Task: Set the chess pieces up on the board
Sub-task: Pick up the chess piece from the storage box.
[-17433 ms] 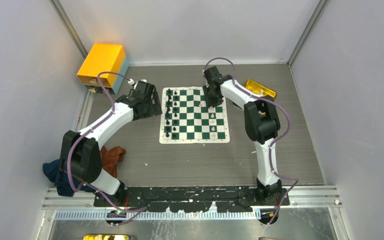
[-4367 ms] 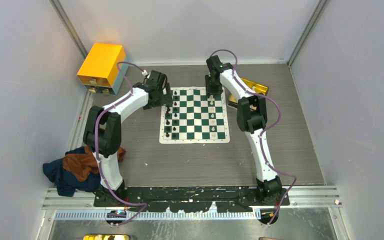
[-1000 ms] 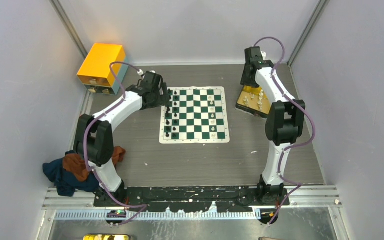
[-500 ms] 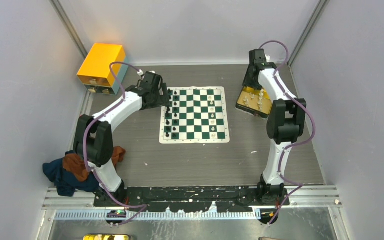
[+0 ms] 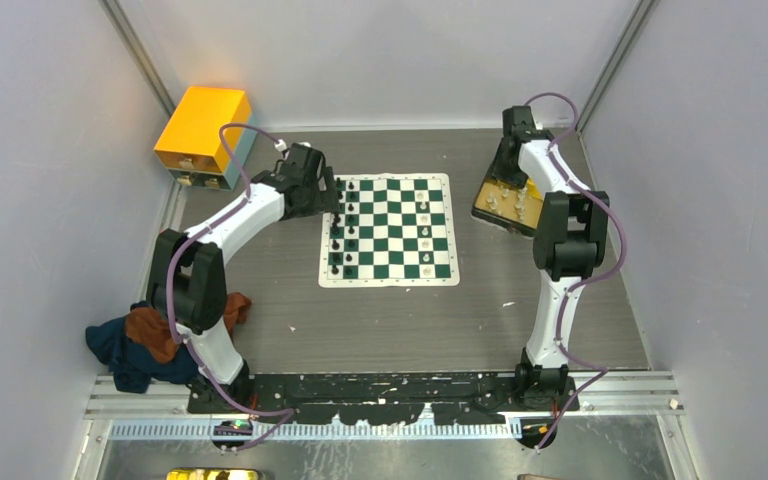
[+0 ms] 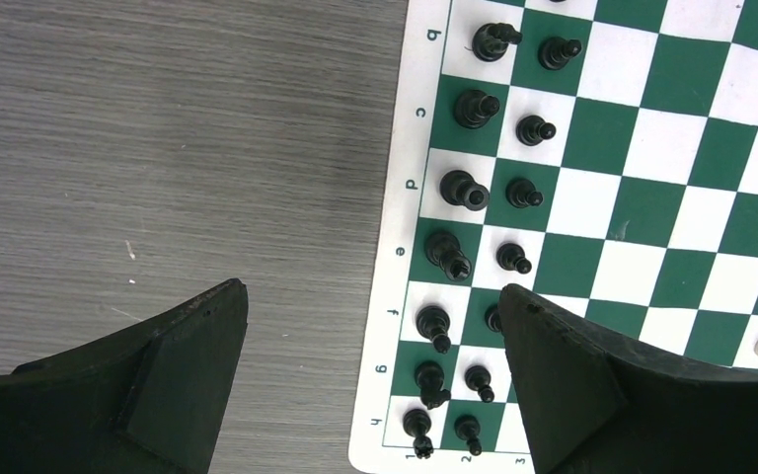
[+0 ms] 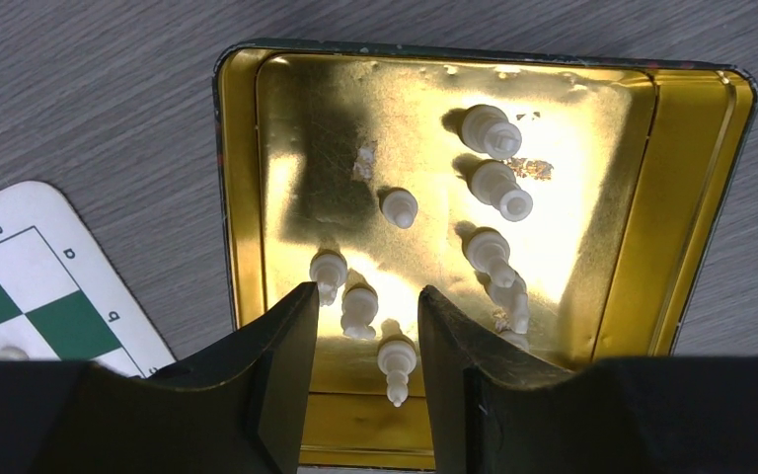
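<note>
The green and white board (image 5: 390, 230) lies mid-table. Black pieces (image 6: 464, 191) fill its two left columns; a few white pieces (image 5: 426, 230) stand in its right part. My left gripper (image 6: 370, 306) is open and empty, hovering over the board's left edge (image 6: 395, 197). My right gripper (image 7: 360, 296) is open over the yellow tray (image 7: 247, 178), where several white pieces (image 7: 493, 183) stand. One white piece (image 7: 396, 363) and another (image 7: 358, 310) sit between its fingers, below them, ungripped.
An orange-yellow box (image 5: 203, 128) stands at the back left. A heap of blue and brown cloth (image 5: 145, 335) lies near the left arm's base. Grey walls enclose the table on three sides. The tray (image 5: 532, 218) sits right of the board.
My right arm has swung from the board's back right squares to above the tray and settled there. My left gripper has stayed at the board's left edge.
</note>
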Motion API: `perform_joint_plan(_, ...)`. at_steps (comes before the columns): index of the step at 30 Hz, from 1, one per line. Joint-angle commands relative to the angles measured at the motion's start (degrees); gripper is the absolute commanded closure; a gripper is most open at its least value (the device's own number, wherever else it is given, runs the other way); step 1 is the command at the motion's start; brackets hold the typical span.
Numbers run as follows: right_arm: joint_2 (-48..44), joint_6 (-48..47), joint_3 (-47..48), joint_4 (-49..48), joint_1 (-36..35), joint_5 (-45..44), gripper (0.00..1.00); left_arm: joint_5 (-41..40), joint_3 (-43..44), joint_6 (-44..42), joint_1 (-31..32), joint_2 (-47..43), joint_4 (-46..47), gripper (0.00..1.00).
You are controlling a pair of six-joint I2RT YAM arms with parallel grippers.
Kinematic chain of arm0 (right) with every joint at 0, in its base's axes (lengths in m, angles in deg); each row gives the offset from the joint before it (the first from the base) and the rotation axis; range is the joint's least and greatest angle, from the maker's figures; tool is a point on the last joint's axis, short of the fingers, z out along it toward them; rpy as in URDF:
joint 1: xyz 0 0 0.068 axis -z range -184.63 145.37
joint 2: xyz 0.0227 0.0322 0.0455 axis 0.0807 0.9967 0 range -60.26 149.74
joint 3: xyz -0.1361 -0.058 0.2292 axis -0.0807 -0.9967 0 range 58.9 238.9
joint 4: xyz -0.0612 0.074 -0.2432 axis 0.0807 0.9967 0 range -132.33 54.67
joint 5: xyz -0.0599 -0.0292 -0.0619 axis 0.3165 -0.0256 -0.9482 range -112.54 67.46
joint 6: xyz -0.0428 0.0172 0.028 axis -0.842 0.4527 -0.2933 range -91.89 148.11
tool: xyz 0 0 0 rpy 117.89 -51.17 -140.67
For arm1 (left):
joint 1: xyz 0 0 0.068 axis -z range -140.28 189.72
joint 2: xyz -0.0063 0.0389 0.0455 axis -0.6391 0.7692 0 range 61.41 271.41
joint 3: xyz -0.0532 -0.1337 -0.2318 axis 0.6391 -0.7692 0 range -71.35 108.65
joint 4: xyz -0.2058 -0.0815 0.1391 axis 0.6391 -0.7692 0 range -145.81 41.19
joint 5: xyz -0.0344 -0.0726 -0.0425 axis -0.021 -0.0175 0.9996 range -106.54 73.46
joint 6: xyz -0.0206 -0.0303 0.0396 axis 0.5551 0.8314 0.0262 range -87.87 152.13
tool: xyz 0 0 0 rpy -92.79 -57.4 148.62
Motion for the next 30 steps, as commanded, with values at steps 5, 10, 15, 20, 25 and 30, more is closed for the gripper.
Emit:
perform_joint_plan(5,0.92,0.59,0.00,-2.46,0.84,0.60,0.52,-1.45,0.60,-0.73,-0.07,-2.64,0.37,0.01)
perform_joint_plan(10,1.67,0.60,-0.09,-2.93,0.84,0.88,0.53,-1.47,0.69,-0.64,-0.07,-2.56,0.46,0.01)
perform_joint_plan(15,2.38,0.68,0.02,-3.36,2.52,1.27,0.54,-1.47,0.77,-0.56,-0.07,-2.38,0.46,0.01)
perform_joint_plan(20,3.14,0.65,0.61,-3.40,3.10,1.55,0.55,-1.50,0.86,-0.51,-0.07,-2.03,0.48,0.01)
perform_joint_plan(25,3.98,0.53,1.34,-3.31,3.55,2.07,0.57,-1.64,1.42,-0.53,-0.07,-1.56,0.35,0.01)
perform_joint_plan(30,4.38,0.51,1.92,-3.31,3.64,2.72,0.58,-1.65,2.13,-0.52,-0.07,-1.07,0.24,0.01)
